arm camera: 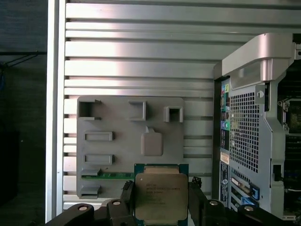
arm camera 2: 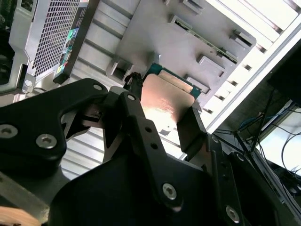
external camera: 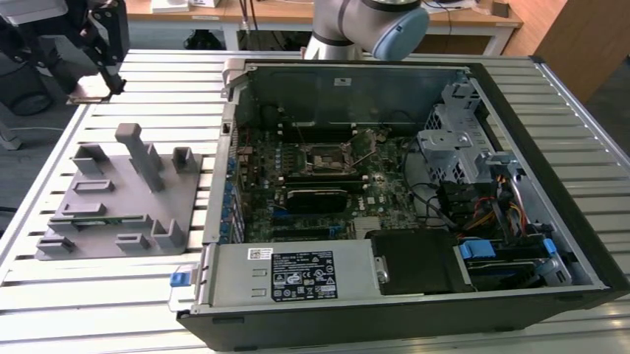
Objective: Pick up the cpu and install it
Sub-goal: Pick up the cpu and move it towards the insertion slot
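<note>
Ok, gripper [arm camera: 162, 200] has the cpu [arm camera: 161, 188]: both black fingers [arm camera: 194, 197] are clamped on opposite edges of it, and the metal top faces the camera in the first wrist view with a thin green edge showing round it. The second wrist view gives the same grip from the side, gripper [arm camera 2: 162, 106] pinching the cpu [arm camera 2: 165, 100], whose top catches a warm reflection. The chip looks flat and square in the jaws, not skewed. It's up in the air, not seated in anything. Below it is the grey fixture [arm camera: 122, 122], and the cpu sits over the fixture edge where the green memory stick [arm camera: 106, 175] lies in its slot. The stick ends just beside the cpu in that view. The fixture rests on the slatted aluminium table [arm camera: 141, 56], next to the open pc case [arm camera: 244, 61]. In the exterior view the fixture [external camera: 108, 199] is on the exterior view's left of the table [external camera: 99, 302], stick [external camera: 94, 219] in it. The case [external camera: 394, 317] lies on its side with the board exposed, socket [external camera: 325, 158] near the board's middle. The arm [external camera: 369, 26] is at the far edge behind the case. So the cpu is in the gripper, not in the socket.
</note>
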